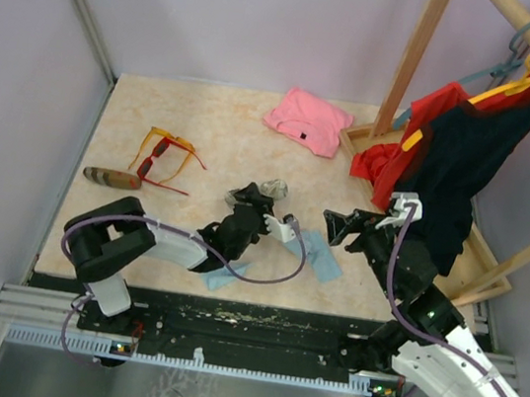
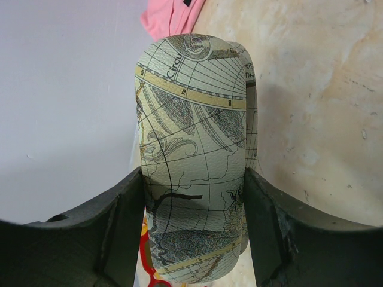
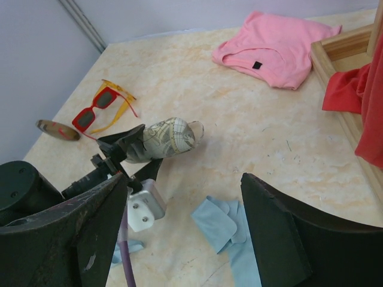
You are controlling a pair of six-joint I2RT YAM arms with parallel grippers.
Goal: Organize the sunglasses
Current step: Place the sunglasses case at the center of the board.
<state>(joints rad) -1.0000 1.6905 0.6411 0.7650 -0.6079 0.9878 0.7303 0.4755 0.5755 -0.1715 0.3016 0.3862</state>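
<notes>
The left gripper pinched the map-patterned case; the right gripper stood spread, empty. The red sunglasses (overlapping the orange sunglasses) lay near the table's left edge.

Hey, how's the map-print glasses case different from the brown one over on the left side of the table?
Pattern: the map-print case wears an old-map print in grey-green; the brown case is brown with darker stripes. State: the map-print case is clamped in the left gripper mid-table; the brown case lies free on the table beside the sunglasses. Both are oblong with rounded ends.
</notes>
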